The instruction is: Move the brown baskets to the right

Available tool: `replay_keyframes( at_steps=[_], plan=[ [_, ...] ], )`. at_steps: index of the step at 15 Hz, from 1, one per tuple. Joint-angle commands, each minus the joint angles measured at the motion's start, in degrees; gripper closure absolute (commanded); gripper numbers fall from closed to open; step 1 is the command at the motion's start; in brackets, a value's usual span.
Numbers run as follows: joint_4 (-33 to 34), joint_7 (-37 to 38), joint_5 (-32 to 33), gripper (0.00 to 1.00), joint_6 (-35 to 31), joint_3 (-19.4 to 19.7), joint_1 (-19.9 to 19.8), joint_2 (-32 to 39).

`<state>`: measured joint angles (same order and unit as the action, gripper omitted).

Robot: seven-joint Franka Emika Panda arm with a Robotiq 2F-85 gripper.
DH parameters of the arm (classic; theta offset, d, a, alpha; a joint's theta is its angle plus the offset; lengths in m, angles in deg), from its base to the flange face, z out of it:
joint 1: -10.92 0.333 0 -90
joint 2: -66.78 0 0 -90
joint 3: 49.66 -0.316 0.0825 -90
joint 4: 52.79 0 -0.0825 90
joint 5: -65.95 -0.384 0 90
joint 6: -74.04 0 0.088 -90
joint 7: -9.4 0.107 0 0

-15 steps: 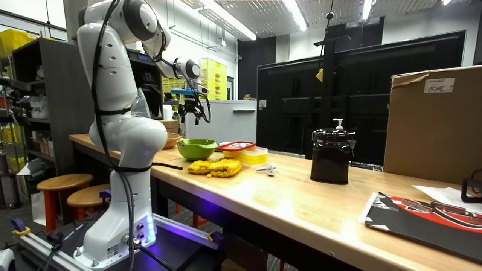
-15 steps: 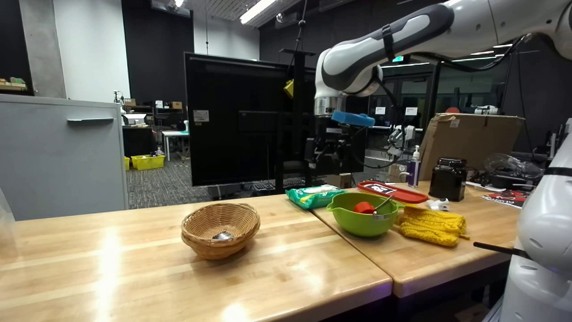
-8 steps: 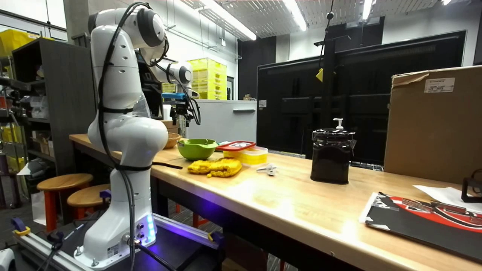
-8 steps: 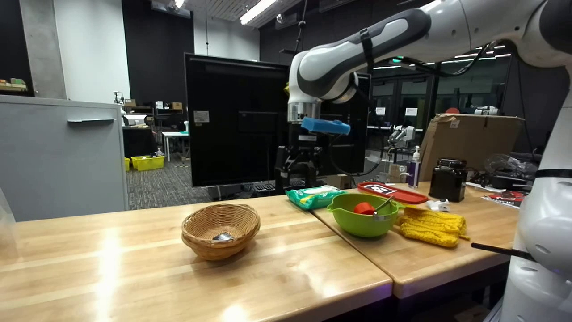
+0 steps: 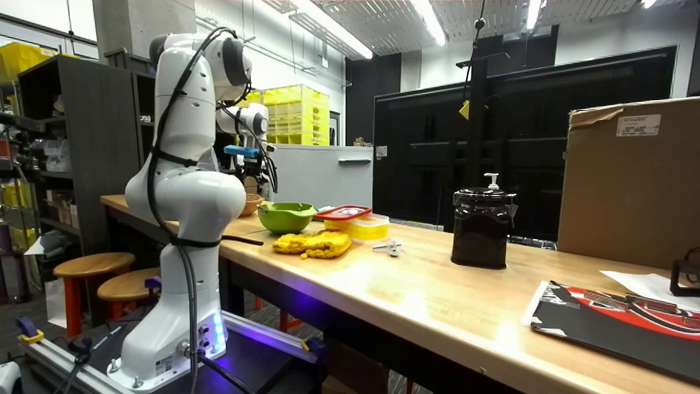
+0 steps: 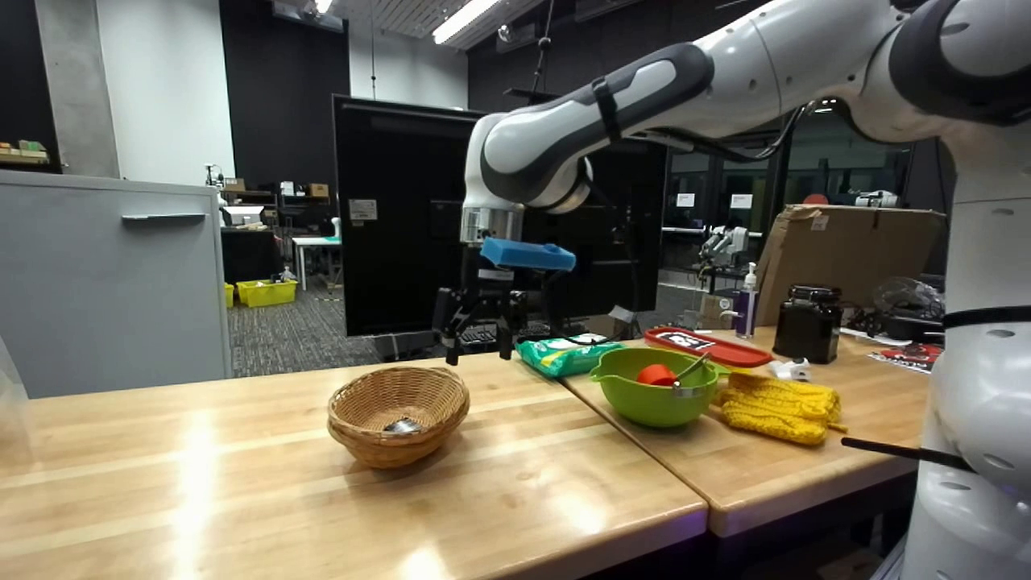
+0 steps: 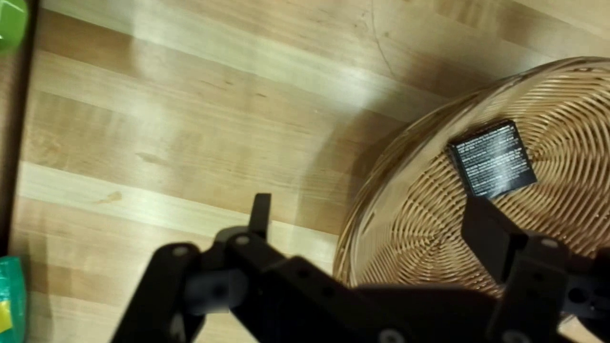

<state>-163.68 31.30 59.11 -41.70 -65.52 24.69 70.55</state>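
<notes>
Claw (image 6: 479,354): fingers spread wide, clasping nothing.
Wicker basket (image 6: 391,449): below the claw and slightly to one side, on the wooden surface (image 6: 242,499), unmoved (the task says baskets; only one shows).
Claw travel: over the last second it has come lower and across, away from the green mixing bowl (image 6: 654,403) and towards the basket.
Basket rim (image 7: 391,178): in the wrist view it runs between the claw's fingers, one over the inside, one outside.
Black printed box (image 7: 495,159): inside the basket, beside one fingertip; probably it would ride along.
Basket shift: not begun; the approach suggests lining up a rim pinch, lowering next.
</notes>
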Motion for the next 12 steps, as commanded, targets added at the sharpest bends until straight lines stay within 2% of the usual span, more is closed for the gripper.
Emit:
replay_keyframes(
  at_steps=[1,12],
  plan=[
    [4.87,0.32,-0.93,0.0,-0.79,0.0,1.81,5.55],
    [9.67,-0.89,-1.35,0.0,-3.07,0.53,3.78,13.4]
  ],
)
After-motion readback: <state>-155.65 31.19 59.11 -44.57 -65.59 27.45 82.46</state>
